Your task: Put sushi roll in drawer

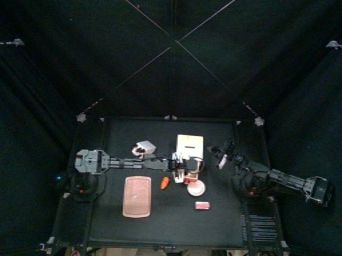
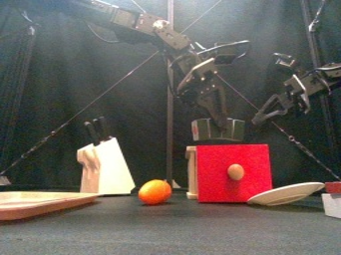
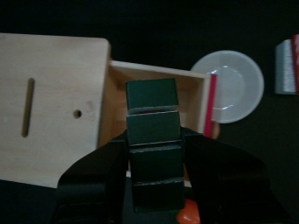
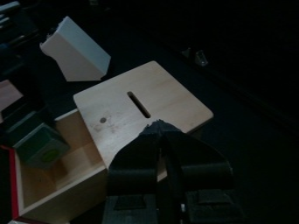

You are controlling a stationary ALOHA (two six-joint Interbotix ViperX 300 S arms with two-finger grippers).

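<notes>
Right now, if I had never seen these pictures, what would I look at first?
Probably the bright red drawer front with its round wooden knob, in the middle of the front view. Its drawer is pulled open, and the left pincer hangs right over it, clamped on a dark green block, likely the sushi roll. Next, the little orange carrot on the table, beside the pale knife block.

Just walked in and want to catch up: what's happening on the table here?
The left tool grips the sushi roll and holds it over the drawer, which is pulled open; the roll is not yet inside. The right tool, jaws shut, is in the air beside the drawer's box, clear of it. A white plate sits beside the drawer.
</notes>
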